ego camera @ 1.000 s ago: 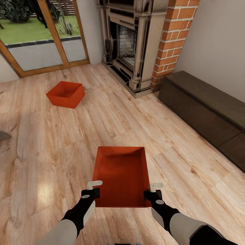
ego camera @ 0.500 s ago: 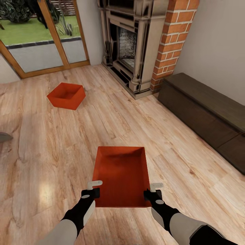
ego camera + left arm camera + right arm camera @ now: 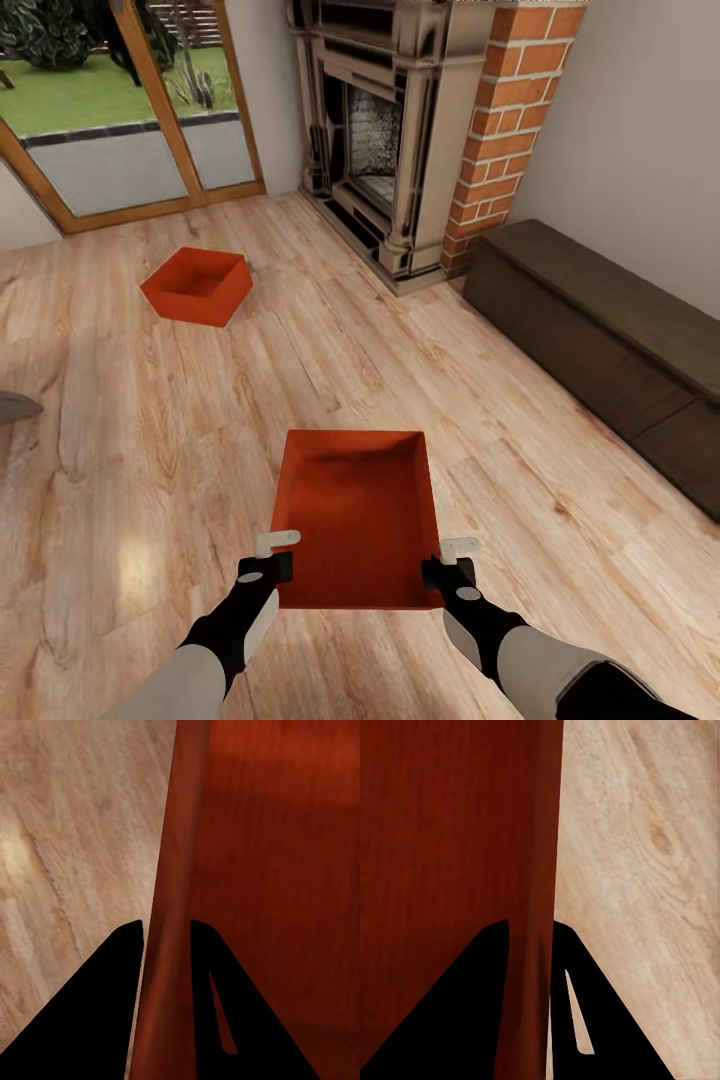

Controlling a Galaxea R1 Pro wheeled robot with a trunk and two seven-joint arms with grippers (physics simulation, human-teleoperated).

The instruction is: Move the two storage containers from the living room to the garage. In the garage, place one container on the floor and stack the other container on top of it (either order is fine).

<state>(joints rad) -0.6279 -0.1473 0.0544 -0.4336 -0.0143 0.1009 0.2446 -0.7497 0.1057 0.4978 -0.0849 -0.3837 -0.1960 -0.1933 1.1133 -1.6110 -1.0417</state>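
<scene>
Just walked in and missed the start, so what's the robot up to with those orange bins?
The robot holds one orange-red storage container in front of it, above the living room's wood plank floor. The left pincer is clamped on one side wall and the right pincer on the opposite wall. The second storage container sits on the floor farther off, near the glass doors, left of the brick fireplace.
</scene>
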